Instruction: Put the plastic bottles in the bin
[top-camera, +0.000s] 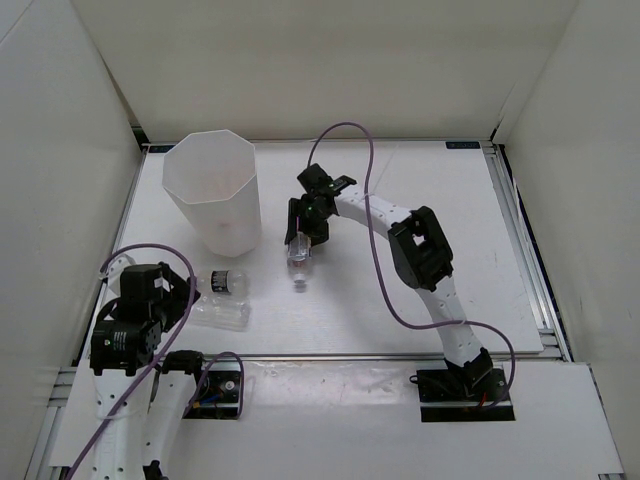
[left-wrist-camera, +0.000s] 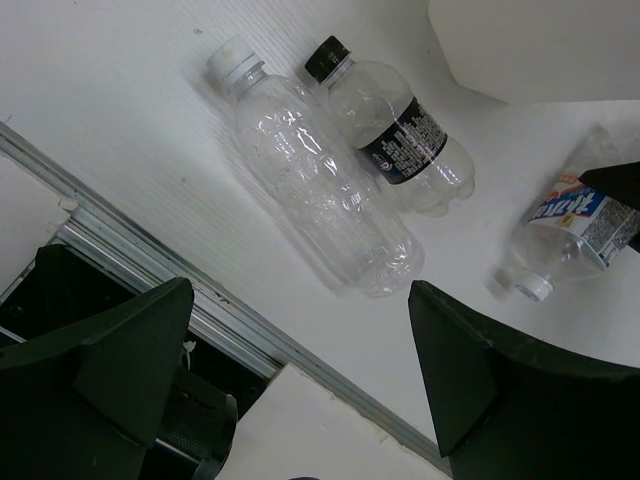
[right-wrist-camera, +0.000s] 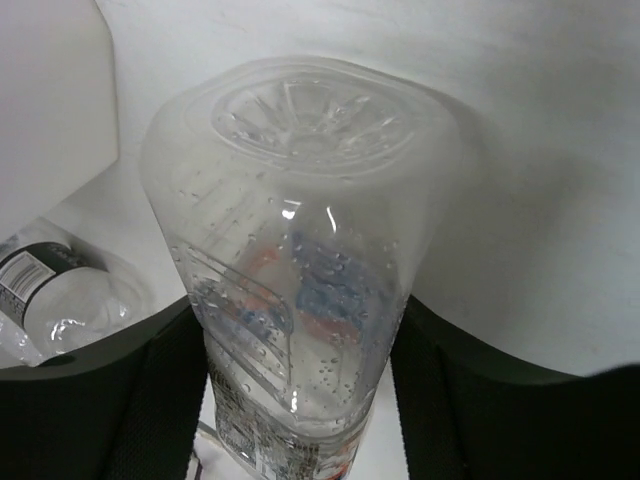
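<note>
Right gripper (top-camera: 300, 238): clamped on the body of the pale-labelled bottle (right-wrist-camera: 300, 300), one finger on each side. The bottle's base is turned up toward the wrist camera.
Pale-labelled bottle: tilted, with its white cap lowest and close to the table (top-camera: 450, 200). I cannot tell whether the cap touches the table.
Bin (top-camera: 212, 190): upright at the far left of the table. Its faceted wall stands just left of the held bottle, which is outside it.
Left gripper (left-wrist-camera: 300, 300): jaws spread wide with nothing between them, above the table's near-left edge.
Unlabelled bottle (left-wrist-camera: 320, 190): lying on its side just ahead of the left gripper.
Black-capped bottle (left-wrist-camera: 400, 135): lying close alongside the unlabelled one, on the bin's side, near the bin's base.
</note>
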